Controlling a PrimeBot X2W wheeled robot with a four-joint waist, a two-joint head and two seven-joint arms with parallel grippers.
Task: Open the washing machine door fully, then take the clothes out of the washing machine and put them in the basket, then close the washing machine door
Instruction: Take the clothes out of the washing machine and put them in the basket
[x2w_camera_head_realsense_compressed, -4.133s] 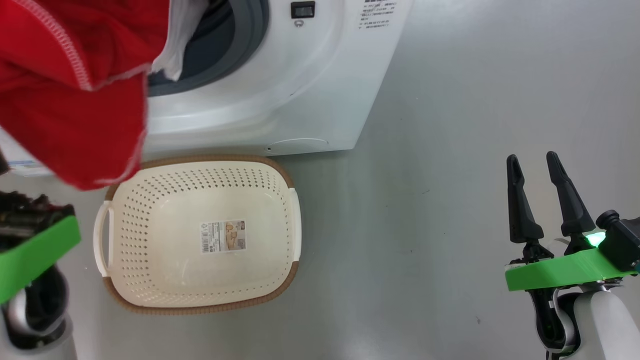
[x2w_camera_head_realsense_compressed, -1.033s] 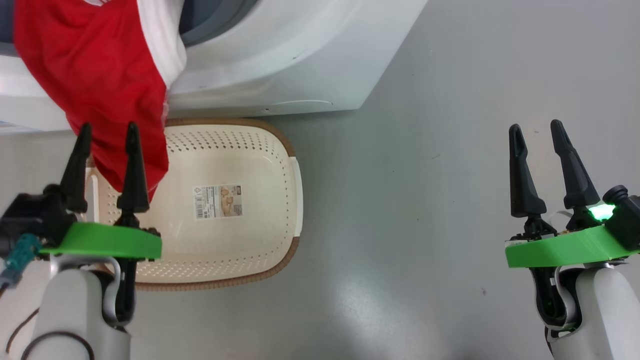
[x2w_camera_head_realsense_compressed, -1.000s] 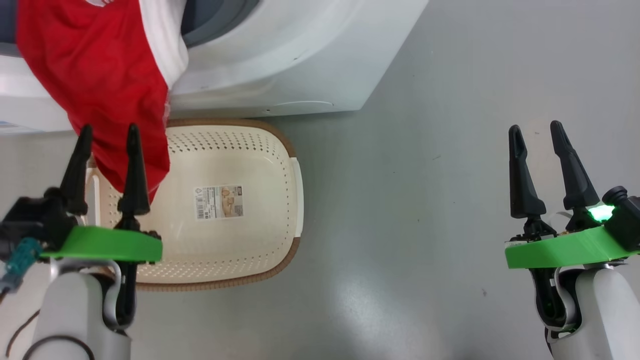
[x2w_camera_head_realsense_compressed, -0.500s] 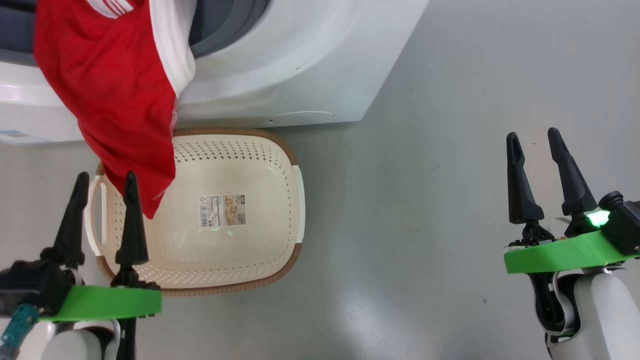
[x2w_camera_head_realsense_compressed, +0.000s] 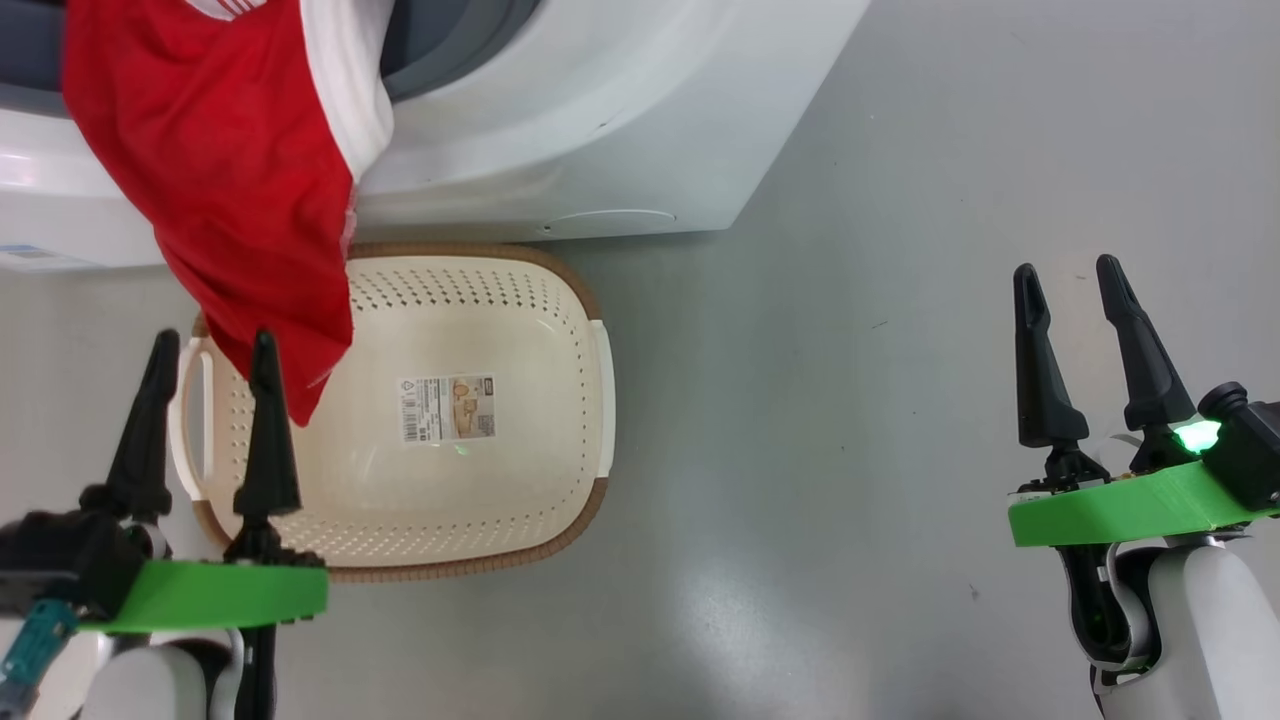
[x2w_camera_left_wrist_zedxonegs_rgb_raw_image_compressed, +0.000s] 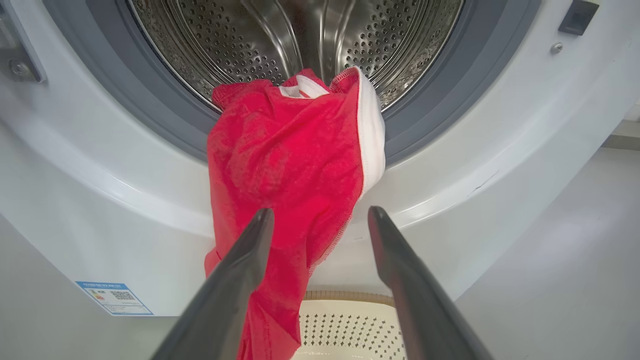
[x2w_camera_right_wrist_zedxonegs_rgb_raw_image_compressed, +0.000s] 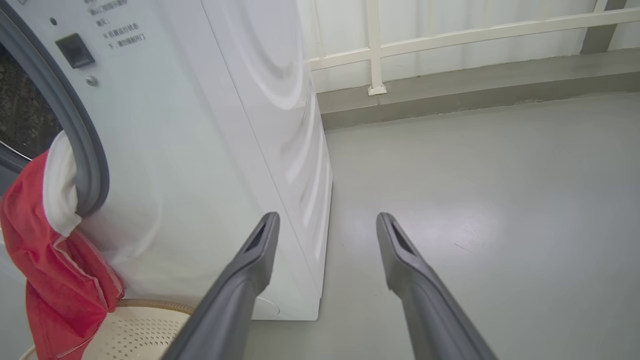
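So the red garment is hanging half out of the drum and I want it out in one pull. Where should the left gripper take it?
Probably the bunched top of the clothes, where they fold over the grey rubber ring. Come straight in from the front with the left gripper, open fingers either side of that fold: the tail already dangles over the basket.

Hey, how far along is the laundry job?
Done: the washing machine stands open. In hand: the clothes hang from its drum lip over the basket; left gripper and right gripper are open, holding nothing. Left: get them into the empty basket, then shut the machine.
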